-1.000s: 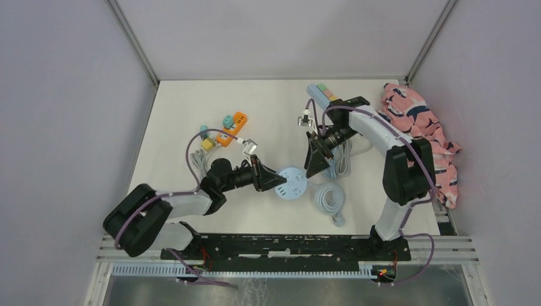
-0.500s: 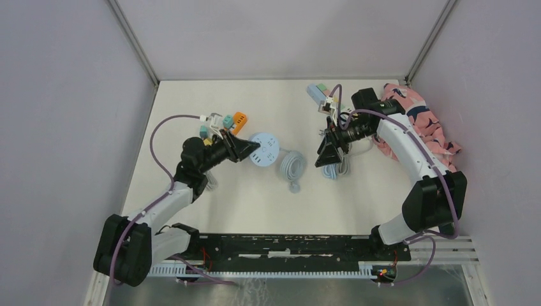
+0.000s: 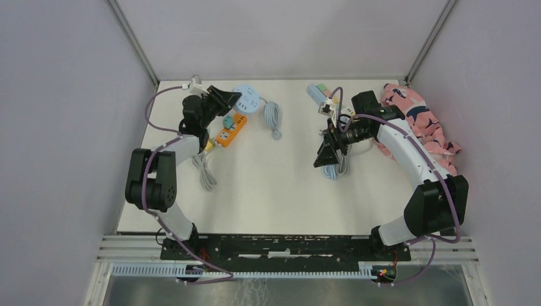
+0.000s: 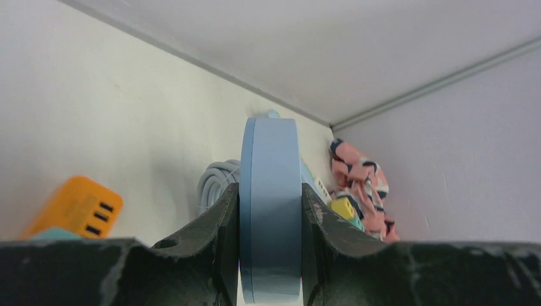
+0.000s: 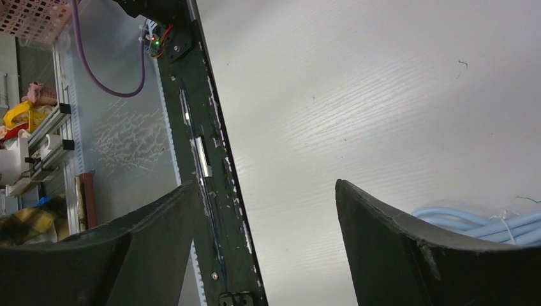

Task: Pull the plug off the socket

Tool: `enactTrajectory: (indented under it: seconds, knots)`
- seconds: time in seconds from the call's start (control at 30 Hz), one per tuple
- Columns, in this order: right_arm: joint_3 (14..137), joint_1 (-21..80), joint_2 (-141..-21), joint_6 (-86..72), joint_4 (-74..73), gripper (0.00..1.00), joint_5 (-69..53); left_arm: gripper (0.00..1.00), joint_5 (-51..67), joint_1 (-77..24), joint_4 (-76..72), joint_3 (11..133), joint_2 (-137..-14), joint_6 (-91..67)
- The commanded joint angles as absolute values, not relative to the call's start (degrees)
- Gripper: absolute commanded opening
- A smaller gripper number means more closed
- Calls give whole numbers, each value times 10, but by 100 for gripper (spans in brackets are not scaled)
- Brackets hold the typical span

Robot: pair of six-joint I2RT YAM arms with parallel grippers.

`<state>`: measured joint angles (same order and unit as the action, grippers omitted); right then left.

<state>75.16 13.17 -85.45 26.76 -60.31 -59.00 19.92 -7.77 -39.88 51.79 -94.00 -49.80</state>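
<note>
Nearest, the right pincer (image 3: 325, 156) hangs wide and empty over the pale blue cable (image 3: 336, 167), bare desk (image 3: 274, 191) open before it. The left pincer (image 3: 237, 101), clamped on the round blue socket (image 3: 250, 100), has swept it from mid-desk to the back edge, left of centre (cord (image 3: 272, 116) trailing), so the unplugging looks done; back wall (image 3: 274, 38) and orange strip (image 3: 231, 129) leave little room beyond.

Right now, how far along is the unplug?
Looks done: the socket is far from the cable by the right gripper, nothing joining them. In hand: left gripper clamps the socket near the orange strip; right gripper open, empty. Left: set the socket down. Nothing is plugged into its face.
</note>
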Motion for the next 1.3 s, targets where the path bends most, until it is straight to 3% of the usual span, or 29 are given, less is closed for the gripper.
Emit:
enactTrajectory:
  seconds: [0.0, 0.2, 0.63, 1.27]
  knots:
    - [750, 132, -836, 252, -574, 83, -593, 3, 150, -45, -555, 632, -1007, -579]
    - [746, 132, -836, 249, -568, 83, -590, 3, 149, 4, -537, 708, -1121, -596]
    - [743, 132, -848, 249, -567, 82, -589, 5, 171, 126, -433, 681, -1178, -598]
    - [744, 133, -826, 252, -571, 82, -592, 74, 116, 161, -270, 651, -1160, -550]
